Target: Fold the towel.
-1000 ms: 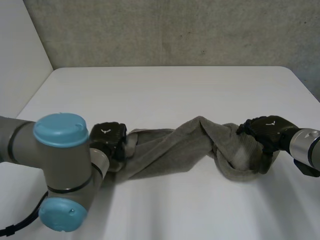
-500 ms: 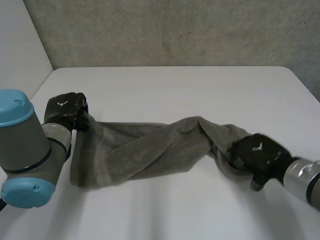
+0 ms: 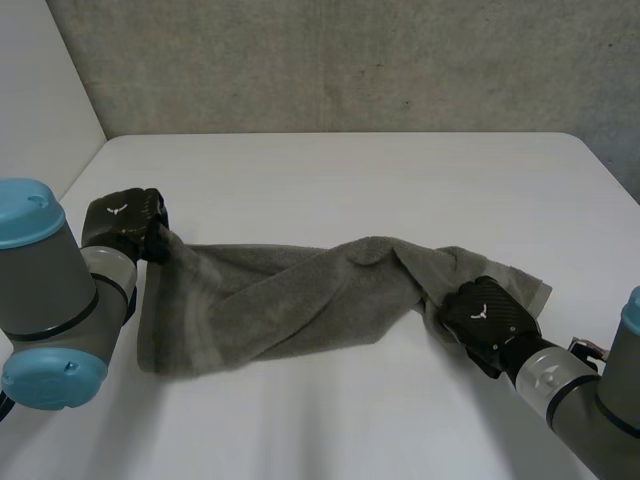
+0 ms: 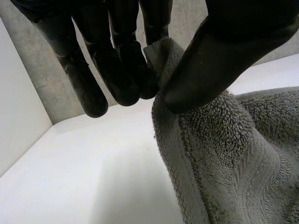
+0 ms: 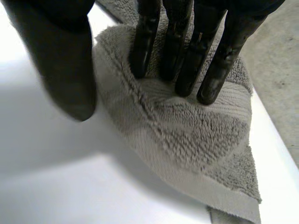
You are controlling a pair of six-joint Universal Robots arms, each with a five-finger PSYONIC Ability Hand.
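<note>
Head view gives me a grey terry towel (image 3: 300, 300) stretched left to right across the near half of the white desk (image 3: 350, 170). It is twisted and bunched through the middle and lies wider and flatter toward its left end.

My left robot hand (image 3: 125, 225) is at the towel's far-left corner. From the left wrist view I can see its thumb (image 4: 219, 60) and fingers (image 4: 126, 74) closed together on that corner. The hem is nipped between them, and the cloth falls away from the pinch toward the desk.

My right robot hand (image 3: 487, 318) sits on top of the towel's right end, with a flap of cloth poking out beyond it on the right. From the right wrist view its fingers (image 5: 184, 60) are straight and side by side, their tips pressing down into the pile. The thumb (image 5: 65, 70) is spread well away from them, over bare desk just beside the towel's edge. A rough grey wall (image 3: 350, 60) runs behind the desk's far edge.
</note>
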